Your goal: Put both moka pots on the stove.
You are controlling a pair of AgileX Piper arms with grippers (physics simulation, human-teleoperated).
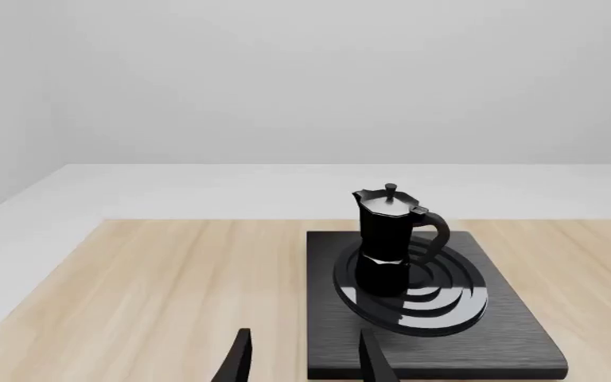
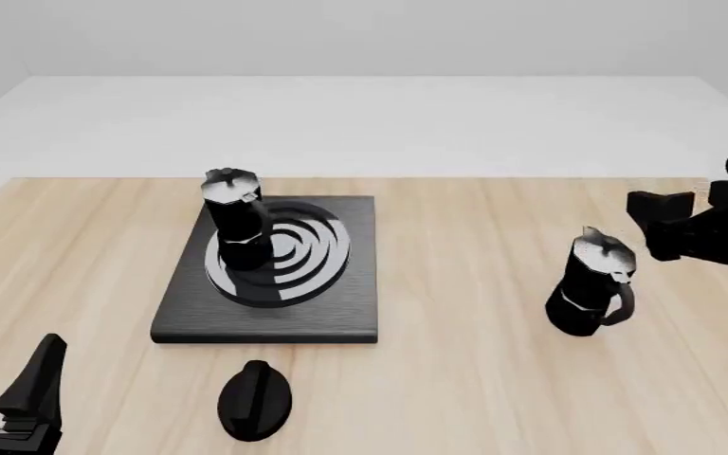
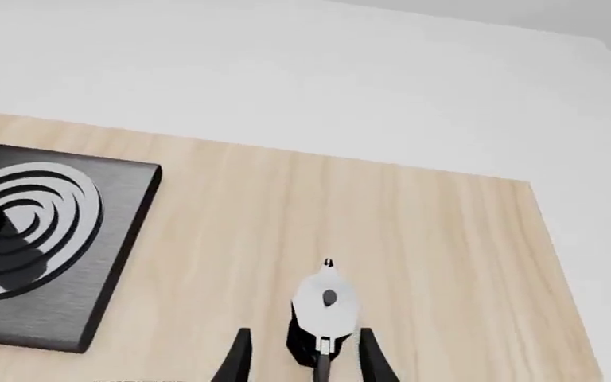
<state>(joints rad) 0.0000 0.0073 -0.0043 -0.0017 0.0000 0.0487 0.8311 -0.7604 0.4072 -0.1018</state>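
One pot (image 2: pixel 240 223) is upright on the stove (image 2: pixel 338 303), on the burner's left part w/ its handle facing right. Pot 2 (image 2: pixel 591 284) stands on the bare wood table (image 2: pixel 465 360), well right of the stove. Right gripper (image 3: pixel 303 358) hangs above pot 2, fingers apart either side of it, not touching afaict. Left gripper (image 1: pixel 303 362) is down at the near-left corner, fingers apart, holding nothing. Black knob (image 2: pixel 255 400) lies just in front of the stove.

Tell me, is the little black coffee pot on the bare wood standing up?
Yes, upright: the small black faceted moka pot stands on its base, silver lid on top.
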